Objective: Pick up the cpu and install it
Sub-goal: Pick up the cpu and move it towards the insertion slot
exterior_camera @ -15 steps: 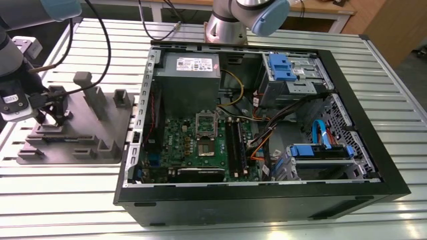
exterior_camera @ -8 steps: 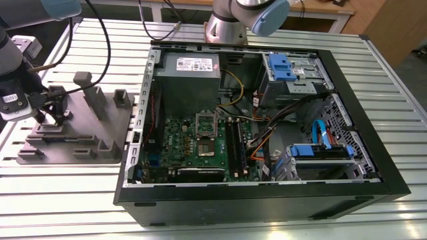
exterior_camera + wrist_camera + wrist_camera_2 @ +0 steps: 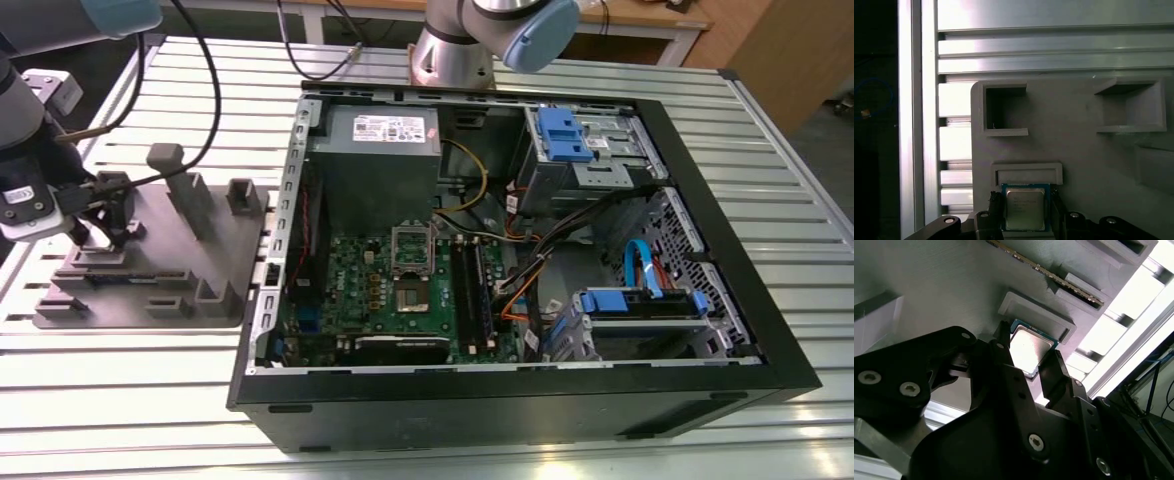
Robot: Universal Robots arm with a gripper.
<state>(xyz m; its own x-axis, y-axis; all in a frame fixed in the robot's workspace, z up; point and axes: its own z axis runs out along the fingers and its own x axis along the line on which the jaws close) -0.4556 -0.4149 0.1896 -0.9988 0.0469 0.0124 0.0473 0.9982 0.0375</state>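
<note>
The gripper (image 3: 1025, 199) is closed on the cpu (image 3: 1025, 210), its fingers (image 3: 1006, 365) against two opposite edges, over the grey tray (image 3: 174, 260) on the surface (image 3: 134, 400). A raised lip (image 3: 1026, 172) stands just beside the cpu. The open case (image 3: 747, 330) lies well apart.

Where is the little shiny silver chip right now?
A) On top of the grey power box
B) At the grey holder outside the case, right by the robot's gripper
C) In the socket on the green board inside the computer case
B: in both wrist views the cpu sits at the grey holder with the gripper right at it, outside the computer case.
</note>
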